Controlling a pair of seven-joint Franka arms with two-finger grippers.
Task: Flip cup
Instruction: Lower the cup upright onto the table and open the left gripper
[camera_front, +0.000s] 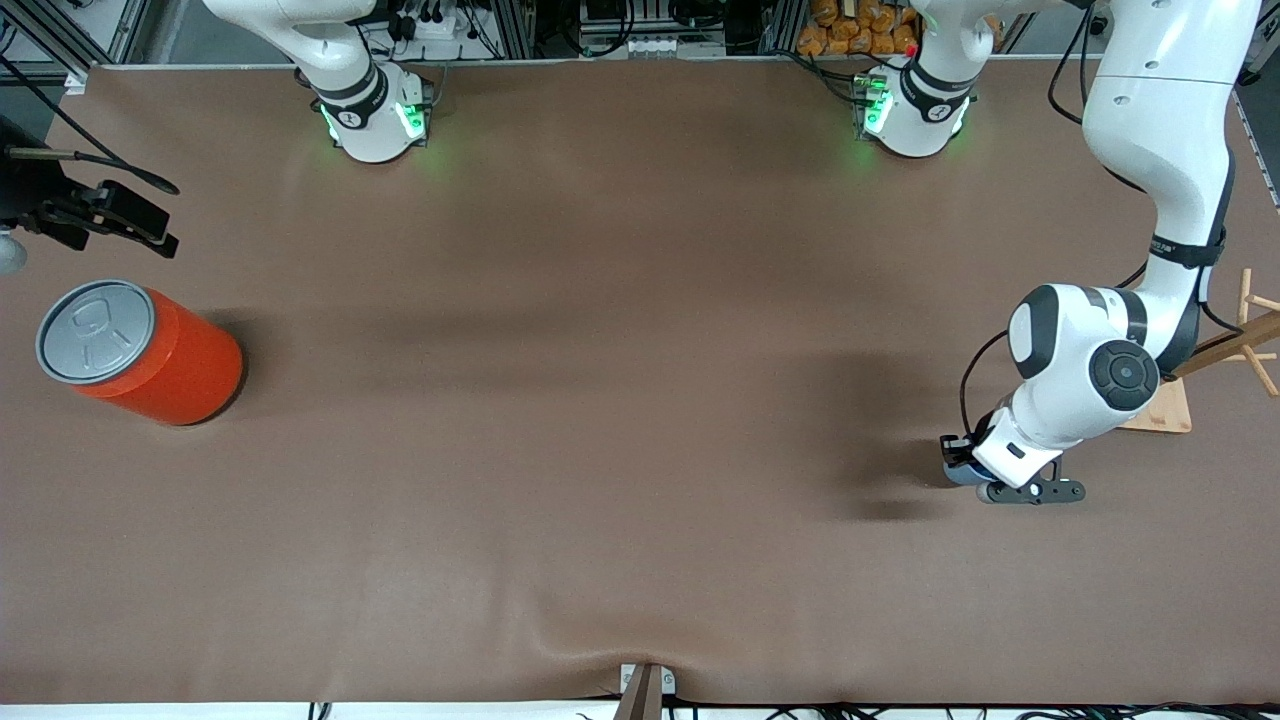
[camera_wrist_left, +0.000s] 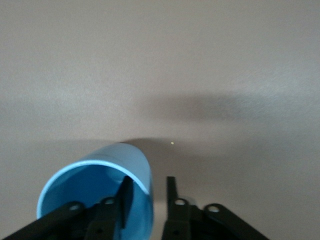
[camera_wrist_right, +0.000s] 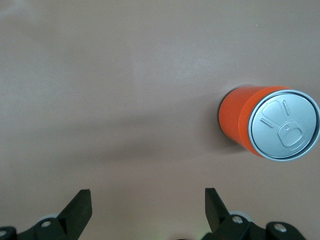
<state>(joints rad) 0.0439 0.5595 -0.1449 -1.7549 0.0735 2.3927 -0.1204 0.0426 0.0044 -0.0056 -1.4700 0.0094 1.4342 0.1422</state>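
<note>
The light-blue cup (camera_wrist_left: 95, 192) sits on the brown table toward the left arm's end, its darker blue mouth facing the left wrist camera. In the front view only a sliver of the cup (camera_front: 953, 474) shows under the left hand. My left gripper (camera_wrist_left: 147, 180) is low at the cup (camera_front: 965, 465). One finger (camera_wrist_left: 125, 192) is inside the cup and the other finger (camera_wrist_left: 171, 195) is outside. A strip of table shows between the outer finger and the cup's wall, so the jaws are narrowly open. My right gripper (camera_wrist_right: 147, 200) is wide open and empty; it waits above the table near the orange can (camera_front: 120, 220).
A big orange can (camera_front: 150, 355) with a grey lid stands at the right arm's end of the table; it also shows in the right wrist view (camera_wrist_right: 272, 125). A wooden peg stand (camera_front: 1215, 365) stands beside the left arm near the table's edge.
</note>
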